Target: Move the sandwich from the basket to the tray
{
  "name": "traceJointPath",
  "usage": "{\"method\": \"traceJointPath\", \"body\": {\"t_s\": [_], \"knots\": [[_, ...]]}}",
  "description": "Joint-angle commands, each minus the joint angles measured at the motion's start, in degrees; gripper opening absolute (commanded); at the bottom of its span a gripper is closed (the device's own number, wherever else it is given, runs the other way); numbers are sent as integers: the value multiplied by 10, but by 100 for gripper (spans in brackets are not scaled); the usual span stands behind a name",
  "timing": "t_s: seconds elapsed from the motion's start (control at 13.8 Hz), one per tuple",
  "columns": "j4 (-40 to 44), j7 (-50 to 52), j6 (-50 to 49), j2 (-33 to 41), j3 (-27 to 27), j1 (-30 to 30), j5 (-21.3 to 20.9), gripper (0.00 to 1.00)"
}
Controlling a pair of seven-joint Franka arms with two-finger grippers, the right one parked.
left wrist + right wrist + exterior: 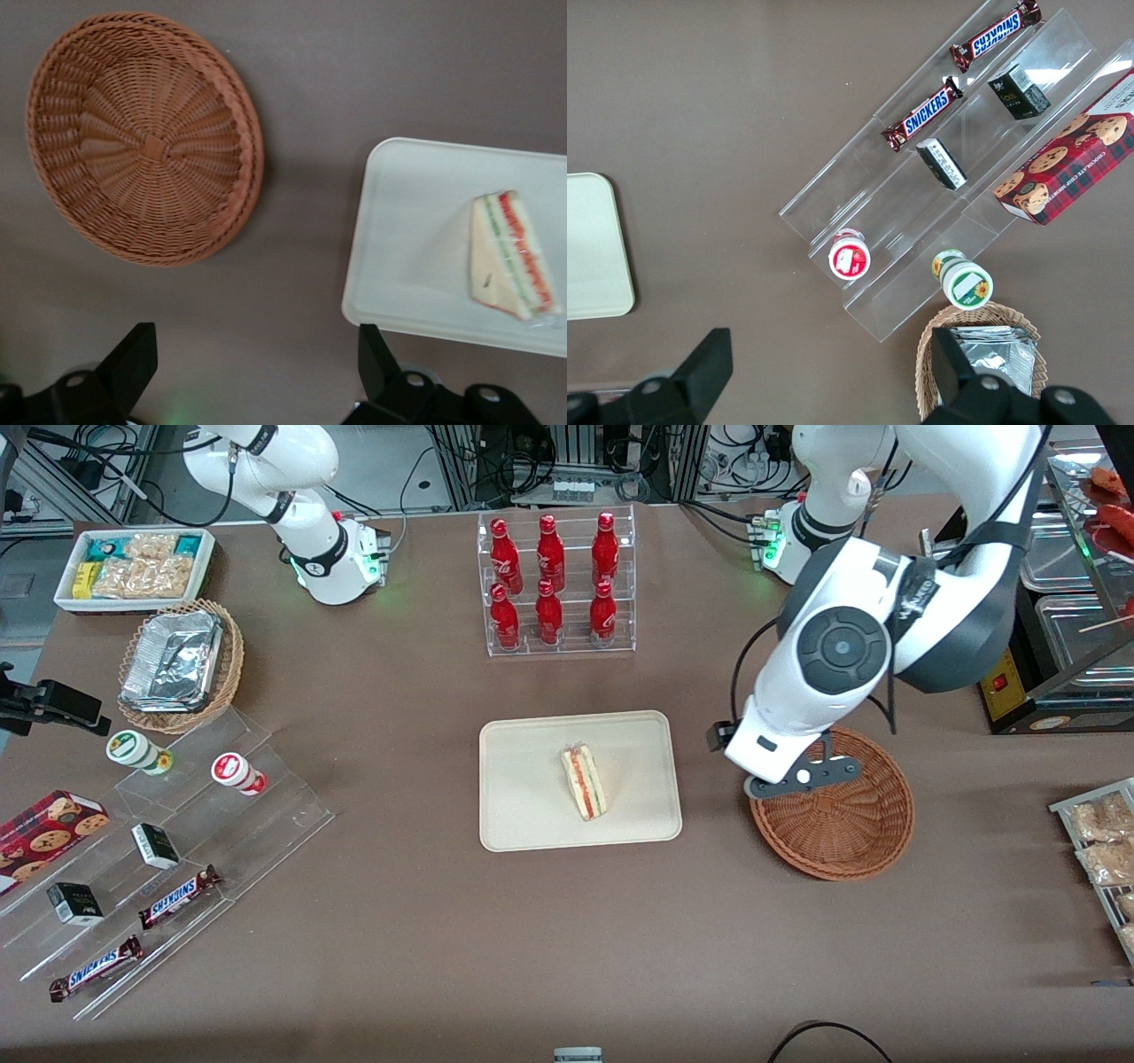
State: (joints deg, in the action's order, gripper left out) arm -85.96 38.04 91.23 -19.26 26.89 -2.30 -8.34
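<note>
The sandwich (pixel 584 782) lay on the tray (pixel 523 815), filling edge visible. The basket (pixel 850 841) stood beside the tray, holding nothing. The gripper (pixel 252 367) hung above the basket's edge, fingers (pixel 133 359) spread, grasping nothing

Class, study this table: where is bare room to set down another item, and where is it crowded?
Bare brown table lies between the cream rectangular tray holding the wrapped triangular sandwich and the round reddish-brown wicker basket, under the open pincer. The basket is bare too. Crowded: the clear acrylic steps of snacks.
</note>
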Motion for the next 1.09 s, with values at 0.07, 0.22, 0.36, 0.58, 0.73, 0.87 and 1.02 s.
{"method": "traceJointPath", "body": {"t_s": [0.07, 0.22, 0.36, 0.58, 0.73, 0.87, 1.02], "knots": [[-68, -60, -1, 72, 3, 33, 18, 100], [-79, -118, -13, 98, 0, 53, 33, 100], [-80, -171, -46, 119, -35, 49, 47, 100], [-80, -254, -83, 156, -91, 30, 60, 100], [-79, -297, -101, 180, -129, 24, 67, 100], [-73, -333, -117, 186, -154, 20, 67, 100], [-73, -353, -119, 198, -157, 20, 66, 100]]}}
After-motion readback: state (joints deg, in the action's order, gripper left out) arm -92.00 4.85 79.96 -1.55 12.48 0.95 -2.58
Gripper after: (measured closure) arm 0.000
